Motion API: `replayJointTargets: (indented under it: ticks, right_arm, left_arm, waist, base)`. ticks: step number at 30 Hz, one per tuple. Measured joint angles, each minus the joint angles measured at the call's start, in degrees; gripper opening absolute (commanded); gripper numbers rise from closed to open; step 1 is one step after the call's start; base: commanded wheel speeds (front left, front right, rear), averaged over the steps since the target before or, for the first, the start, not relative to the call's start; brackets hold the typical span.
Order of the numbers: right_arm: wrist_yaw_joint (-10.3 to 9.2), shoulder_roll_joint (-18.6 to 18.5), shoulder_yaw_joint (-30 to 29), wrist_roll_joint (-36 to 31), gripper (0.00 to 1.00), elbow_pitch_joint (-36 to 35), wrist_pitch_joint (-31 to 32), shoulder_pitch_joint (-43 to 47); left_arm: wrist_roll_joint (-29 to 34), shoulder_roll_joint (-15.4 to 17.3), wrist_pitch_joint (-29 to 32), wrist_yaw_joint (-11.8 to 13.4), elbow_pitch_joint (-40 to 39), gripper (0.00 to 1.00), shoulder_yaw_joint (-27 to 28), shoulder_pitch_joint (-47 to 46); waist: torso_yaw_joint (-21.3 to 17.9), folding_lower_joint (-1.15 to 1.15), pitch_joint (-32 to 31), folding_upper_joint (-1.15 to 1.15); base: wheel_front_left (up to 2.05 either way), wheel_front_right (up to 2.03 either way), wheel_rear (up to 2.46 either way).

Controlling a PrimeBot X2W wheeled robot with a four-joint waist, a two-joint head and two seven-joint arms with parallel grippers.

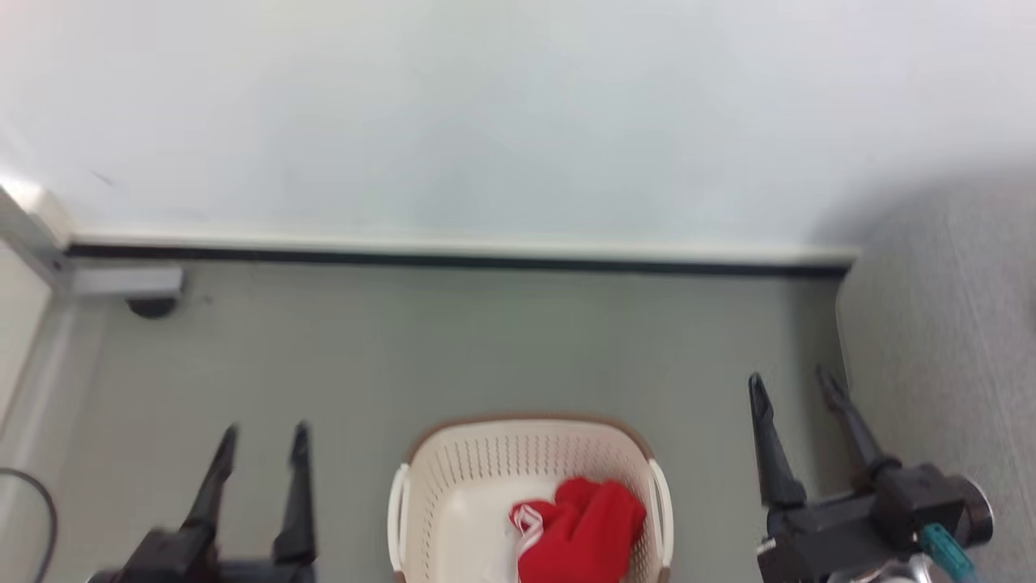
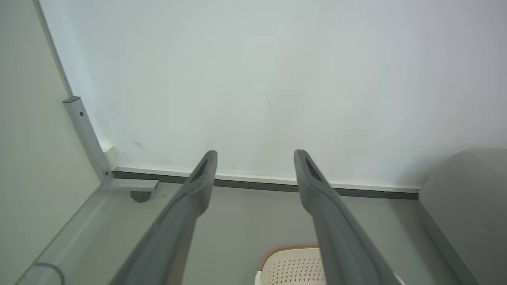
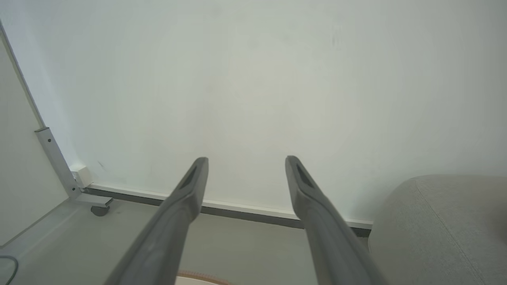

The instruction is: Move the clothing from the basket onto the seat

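The cream basket [image 1: 453,486] with a brown rim stands on the floor at the bottom centre of the head view; its far rim [image 2: 287,251] also shows in the left wrist view. Bunched red clothing [image 1: 587,526] with white trim lies inside it, toward its right side. The grey seat [image 1: 947,324] fills the right edge, and appears too in the wrist views [image 2: 467,206] [image 3: 439,225]. My left gripper [image 1: 263,437] hovers open to the basket's left, my right gripper [image 1: 793,385] open to its right beside the seat. Both hold nothing, as seen at the left gripper [image 2: 255,156] and right gripper [image 3: 245,162].
A pale wall [image 1: 486,121] with a dark skirting strip [image 1: 453,257] runs behind the basket. At the left stands a white panel on a metal frame with a small castor [image 1: 152,306]. A dark cable [image 1: 36,502] loops on the floor at the lower left.
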Motion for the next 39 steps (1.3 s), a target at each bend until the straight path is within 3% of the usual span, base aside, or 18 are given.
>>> replayJointTargets:
  ticks: [4, 17, 24, 39]
  right_arm:
    - [0.01, 0.1, 0.2, 0.4, 1.0, -1.3, 0.0, 2.5]
    - [0.0, -1.3, 2.7, 2.5, 1.0, -3.5, 0.0, 10.9]
    - [0.0, 0.5, 2.8, 2.5, 1.0, -4.4, 0.0, 15.0]
    - [0.0, 1.1, 2.8, 2.4, 1.0, -4.2, 0.0, 15.1]
  left_arm:
    - [3.2, -0.8, 0.0, 0.0, -1.3, 1.0, 5.6, 6.3]
    - [15.3, -7.5, 0.0, -12.2, -2.5, 1.0, 13.0, 19.1]
    - [18.8, -12.9, 0.0, -18.7, -1.4, 1.0, 17.9, 21.2]
    - [23.9, -18.8, 0.0, -26.8, 0.8, 1.0, 23.5, 21.4]
  waist:
    - [1.3, 0.0, -3.8, 0.0]
    - [2.8, 0.01, -10.9, 0.01]
    - [2.7, 0.01, -12.5, 0.01]
    - [1.5, 0.02, -12.1, 0.02]
  base:
    - [0.0, 0.0, 0.0]
    - [0.0, 0.0, 0.0]
    - [0.0, 0.0, 0.0]
    - [0.0, 0.0, 0.0]
